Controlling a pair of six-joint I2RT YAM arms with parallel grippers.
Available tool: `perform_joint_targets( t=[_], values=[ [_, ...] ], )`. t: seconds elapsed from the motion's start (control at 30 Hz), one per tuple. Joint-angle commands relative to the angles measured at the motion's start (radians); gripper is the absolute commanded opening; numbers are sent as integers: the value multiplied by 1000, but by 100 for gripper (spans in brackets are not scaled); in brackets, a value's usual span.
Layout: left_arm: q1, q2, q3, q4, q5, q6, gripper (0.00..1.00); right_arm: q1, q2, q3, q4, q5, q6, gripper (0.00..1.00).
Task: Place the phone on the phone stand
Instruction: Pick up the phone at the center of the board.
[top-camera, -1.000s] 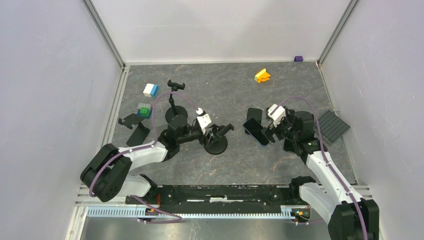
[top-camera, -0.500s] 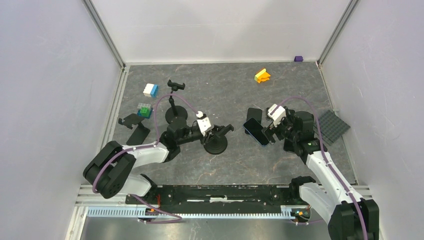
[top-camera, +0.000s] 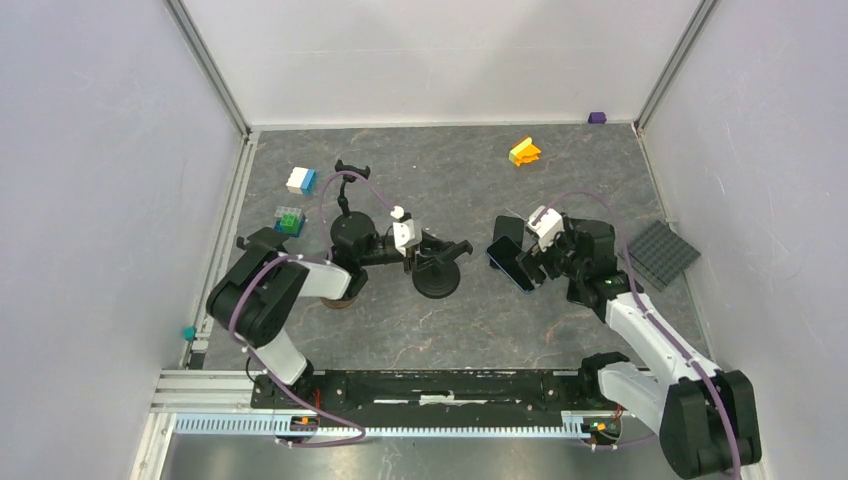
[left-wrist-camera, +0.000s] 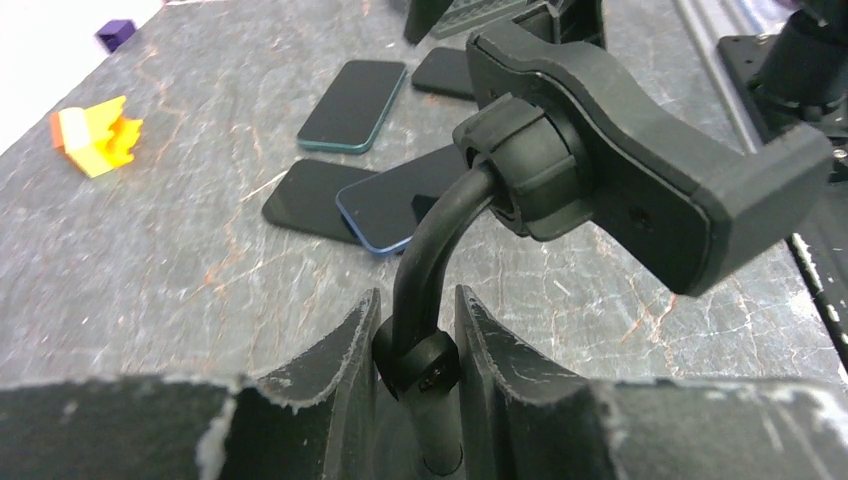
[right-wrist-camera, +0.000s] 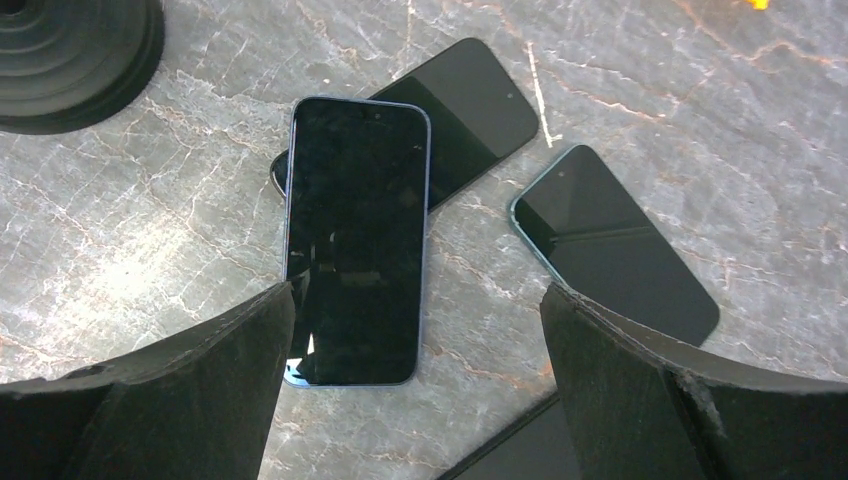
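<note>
Left claw (left-wrist-camera: 418, 340) clamped on stand (left-wrist-camera: 600, 150) neck, likely to steady it; right claw (right-wrist-camera: 415, 310) spread wide over blue phone (right-wrist-camera: 355, 240) lying flat on surface (right-wrist-camera: 180, 240), seemingly lined up to grab.

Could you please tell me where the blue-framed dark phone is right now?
In the top view, the blue-framed dark phone lies flat on the grey marbled table, right of centre, overlapping a black phone, just below the open right gripper.

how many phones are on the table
4: a blue phone lying across a black phone, a teal phone beside them, and a fourth phone next to the teal one. Others may be hidden.
</note>
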Motion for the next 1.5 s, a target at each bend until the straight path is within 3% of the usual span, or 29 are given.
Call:
perform_joint_targets(
  t=[0.0,0.17,0.33,0.57,0.7,0.83,0.97,1.13,1.47],
  values=[
    [1,87,88,261,140,-139,21,63,71,20,63,72,23,98],
    [1,116,102,269,105,-147,28,103,165,50,56,130,23,97],
    [1,54,99,66,63,-2,45,117,203,51,37,140,20,97],
    [1,1,100,-64,39,82,68,145,270,64,28,143,26,97],
    [1,-65,112,-215,10,153,84,154,305,81,25,153,23,97],
    [1,-158,145,-467,-94,255,99,157,339,102,18,161,18,97],
    [2,-262,197,-713,-221,292,100,158,375,123,10,142,19,98],
    [1,-377,227,-899,-246,288,100,160,422,134,5,136,21,99],
    [1,-527,183,-959,-268,294,100,160,521,181,-52,110,24,89]
  ],
)
